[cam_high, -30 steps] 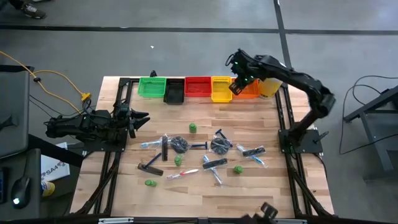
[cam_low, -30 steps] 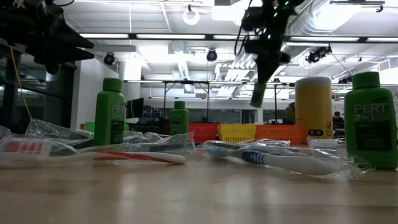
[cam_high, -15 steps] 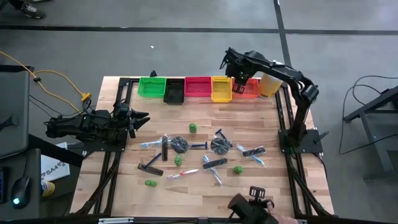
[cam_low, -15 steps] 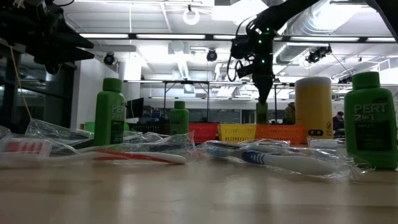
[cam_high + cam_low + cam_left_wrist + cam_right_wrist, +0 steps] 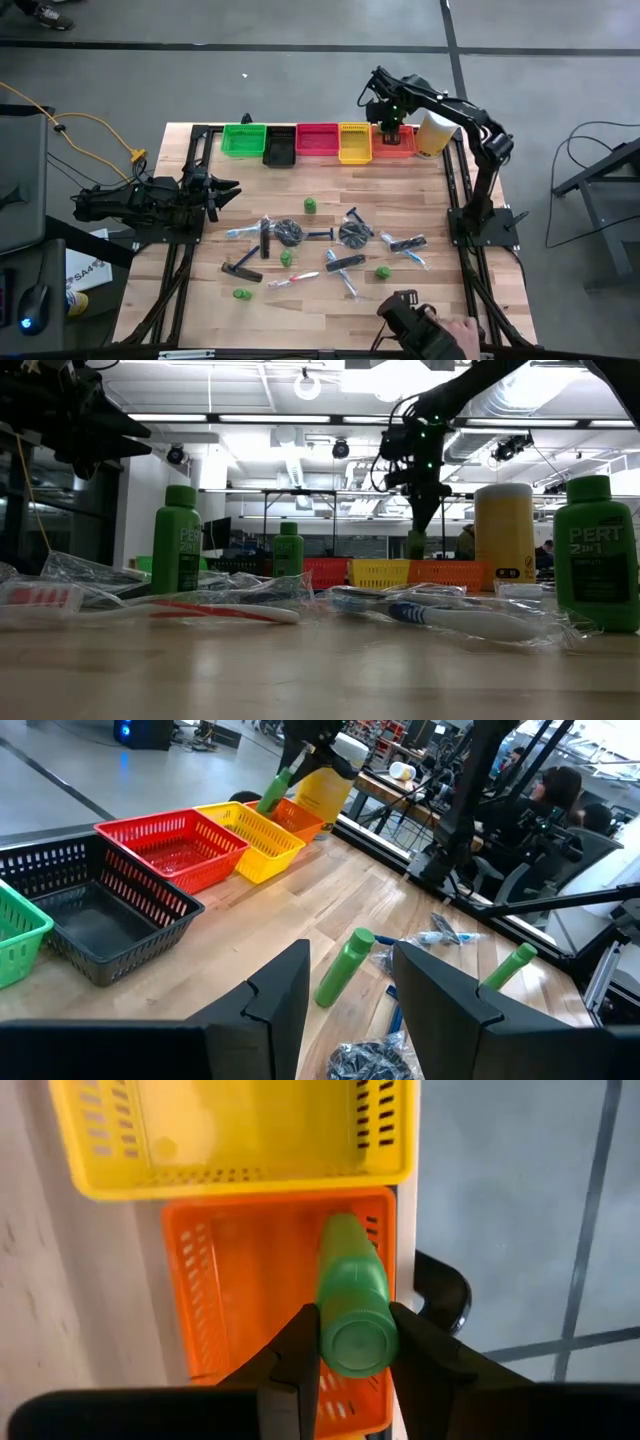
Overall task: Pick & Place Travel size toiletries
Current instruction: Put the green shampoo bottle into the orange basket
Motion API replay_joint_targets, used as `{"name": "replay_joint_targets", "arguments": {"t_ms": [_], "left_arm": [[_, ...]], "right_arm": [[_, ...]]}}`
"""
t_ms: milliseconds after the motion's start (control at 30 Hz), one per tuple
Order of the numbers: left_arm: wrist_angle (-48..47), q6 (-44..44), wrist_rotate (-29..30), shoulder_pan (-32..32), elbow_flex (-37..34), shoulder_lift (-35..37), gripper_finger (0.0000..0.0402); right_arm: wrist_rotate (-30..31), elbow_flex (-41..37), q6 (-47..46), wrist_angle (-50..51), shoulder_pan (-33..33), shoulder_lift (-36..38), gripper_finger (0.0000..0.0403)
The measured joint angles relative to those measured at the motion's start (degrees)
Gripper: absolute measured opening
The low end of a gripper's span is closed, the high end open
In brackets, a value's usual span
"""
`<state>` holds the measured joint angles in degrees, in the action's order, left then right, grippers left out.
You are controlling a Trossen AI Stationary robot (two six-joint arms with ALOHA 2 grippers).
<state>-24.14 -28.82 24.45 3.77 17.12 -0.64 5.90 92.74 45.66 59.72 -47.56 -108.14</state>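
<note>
Toiletries mostly lie scattered on the table [image 5: 420, 200]: we count green bottles, combs and wrapped toothbrushes left to sort. Our right gripper [image 5: 355, 1342] clamps one green bottle [image 5: 352, 1305] above the orange bin [image 5: 240, 1280], not yet dropped. Our left gripper [image 5: 350, 985] waits part-open and empty at the table's left edge.

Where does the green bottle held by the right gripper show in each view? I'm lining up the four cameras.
High view: green bottle in the right gripper, above the orange bin.
Low view: hanging upright over the bins.
Left wrist view: tilted, far off.
Right wrist view: centre, between the fingers.
Shared landmark: the orange bin.
</note>
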Motion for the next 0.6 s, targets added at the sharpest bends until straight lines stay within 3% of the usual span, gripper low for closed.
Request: {"name": "replay_joint_targets", "arguments": {"t_ms": [600], "left_arm": [[0.0, 0.0, 0.0, 0.0, 0.0, 0.0, 0.0147]], "right_arm": [[-1.6, 0.0, 4.2, -3.2, -1.6, -3.8, 0.0086]]}}
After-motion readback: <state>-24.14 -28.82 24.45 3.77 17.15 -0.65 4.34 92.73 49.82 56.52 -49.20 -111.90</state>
